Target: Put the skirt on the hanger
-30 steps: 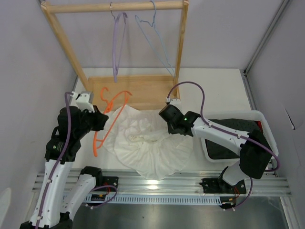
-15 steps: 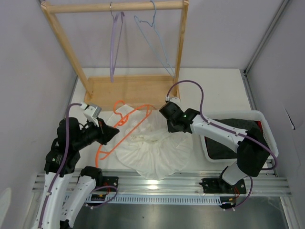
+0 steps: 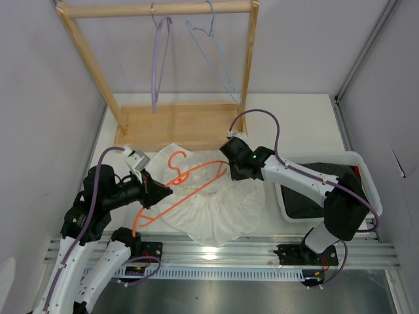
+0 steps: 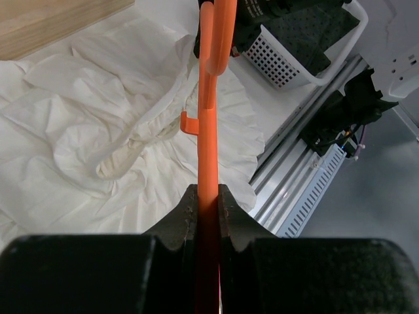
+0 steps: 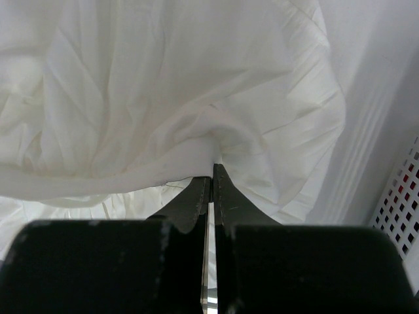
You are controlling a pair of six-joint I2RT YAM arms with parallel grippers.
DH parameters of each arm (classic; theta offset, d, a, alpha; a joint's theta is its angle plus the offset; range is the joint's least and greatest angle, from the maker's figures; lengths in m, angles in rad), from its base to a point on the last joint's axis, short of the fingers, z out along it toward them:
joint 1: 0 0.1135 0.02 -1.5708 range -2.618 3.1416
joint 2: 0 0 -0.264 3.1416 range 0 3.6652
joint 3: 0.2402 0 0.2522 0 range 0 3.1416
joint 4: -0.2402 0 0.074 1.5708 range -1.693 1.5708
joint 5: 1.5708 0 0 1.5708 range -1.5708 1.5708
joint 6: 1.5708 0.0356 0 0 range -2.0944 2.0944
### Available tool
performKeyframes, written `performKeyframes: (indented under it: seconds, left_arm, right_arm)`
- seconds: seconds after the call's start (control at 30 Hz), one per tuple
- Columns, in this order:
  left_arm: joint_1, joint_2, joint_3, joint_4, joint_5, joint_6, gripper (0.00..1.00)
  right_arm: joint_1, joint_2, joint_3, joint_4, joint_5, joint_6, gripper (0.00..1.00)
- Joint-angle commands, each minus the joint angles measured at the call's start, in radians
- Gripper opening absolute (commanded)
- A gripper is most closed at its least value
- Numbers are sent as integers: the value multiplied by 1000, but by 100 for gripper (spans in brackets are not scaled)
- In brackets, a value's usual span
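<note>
The white skirt (image 3: 209, 209) lies spread and rumpled on the table between the arms. It also fills much of the left wrist view (image 4: 78, 131) and the right wrist view (image 5: 163, 85). My left gripper (image 3: 159, 191) is shut on the orange hanger (image 3: 190, 176), holding it lifted and slanted over the skirt's left side, hook toward the back. In the left wrist view the hanger (image 4: 208, 131) runs straight out from between the closed jaws (image 4: 207, 196). My right gripper (image 3: 230, 171) is shut on a fold of the skirt's upper right edge, seen pinched at the fingertips (image 5: 211, 176).
A wooden rack (image 3: 177, 124) stands at the back with a purple hanger (image 3: 158, 59) and a light blue wire hanger (image 3: 213, 59) on its bar. A white basket (image 3: 357, 163) holding dark cloth (image 3: 314, 196) sits at the right. Metal rails (image 3: 262, 252) run along the near edge.
My left gripper has swung the orange hanger rightward and toward the front, over the skirt's left part. My right gripper has stayed in place, still pinching the skirt.
</note>
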Motion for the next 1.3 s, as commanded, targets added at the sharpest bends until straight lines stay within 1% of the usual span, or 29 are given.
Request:
performKeyframes:
  seconds: [0.0,0.17,0.37,0.63,0.77,0.9,1.03,1.13,1.27]
  left_arm:
    - [-45,15,17,-12,-27,25,0]
    - [-83,37,11,-29,-78,23,0]
    - [-85,64,17,-26,-138,14,0]
    - [-106,144,54,1,-153,6,0]
    - [-136,181,79,14,-156,5,0]
    - [-157,208,88,37,-126,5,0]
    - [-197,253,96,47,-136,11,0]
    - [-218,299,112,46,-161,23,0]
    - [-249,368,119,72,-152,37,0]
  right_arm:
    - [-8,6,42,0,-16,-14,0]
    - [-14,0,43,2,-22,-14,0]
    - [-14,-19,35,-5,-31,-12,0]
    - [-11,-57,34,-20,-48,-23,0]
    - [3,-63,38,-28,-62,-37,0]
    - [5,-72,48,-37,-72,-49,0]
    - [11,-86,68,-48,-94,-61,0]
    - [20,-106,81,-57,-92,-64,0]
    - [18,-115,81,-64,-99,-67,0]
